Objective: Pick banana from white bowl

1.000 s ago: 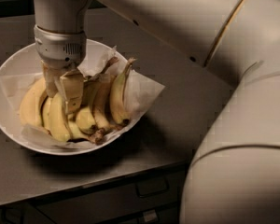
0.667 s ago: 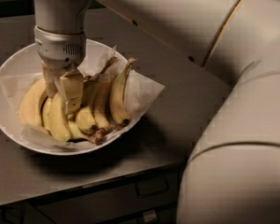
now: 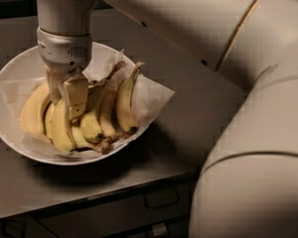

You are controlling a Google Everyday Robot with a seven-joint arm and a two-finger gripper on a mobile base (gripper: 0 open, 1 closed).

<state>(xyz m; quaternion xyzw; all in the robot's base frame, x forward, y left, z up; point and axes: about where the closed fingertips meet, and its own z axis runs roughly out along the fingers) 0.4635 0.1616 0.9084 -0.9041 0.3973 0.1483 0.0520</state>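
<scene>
Gripper (image 3: 64,100) is down in white bowl (image 3: 10,78) over banana (image 3: 61,129); jaw state cannot tell. Banana likely light, bruisable (slick peel): hold mid-body, gently.

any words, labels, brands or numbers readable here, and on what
None readable: no text on the glossy white round bowl, the pale yellow bananas, the crumpled white paper, the grey counter or the cream robot arm.
The gripper, down among the bananas in the bowl, bears none either.
</scene>
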